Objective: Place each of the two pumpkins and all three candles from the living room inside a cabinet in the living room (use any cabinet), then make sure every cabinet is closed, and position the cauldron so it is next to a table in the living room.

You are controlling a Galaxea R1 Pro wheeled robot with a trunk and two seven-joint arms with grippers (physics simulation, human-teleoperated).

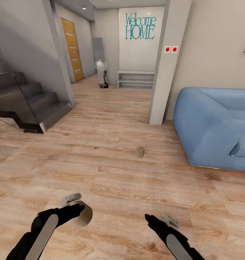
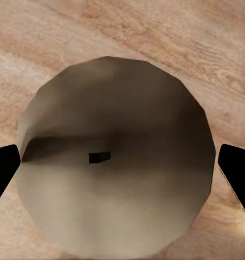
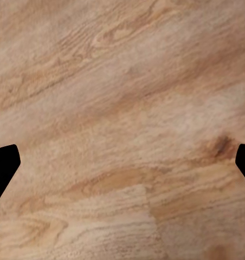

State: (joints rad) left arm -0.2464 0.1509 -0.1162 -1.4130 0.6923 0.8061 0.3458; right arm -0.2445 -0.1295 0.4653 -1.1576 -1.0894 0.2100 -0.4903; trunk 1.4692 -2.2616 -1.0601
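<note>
Near the robot, at the left, the left gripper [image 1: 76,206] clasped a squat brown, beige-topped candle [image 1: 83,213]; the right gripper [image 1: 159,218] hung open, empty. A second candle [image 1: 139,152] stood farther off on the plank floor [image 1: 111,126], so stowing remained
</note>
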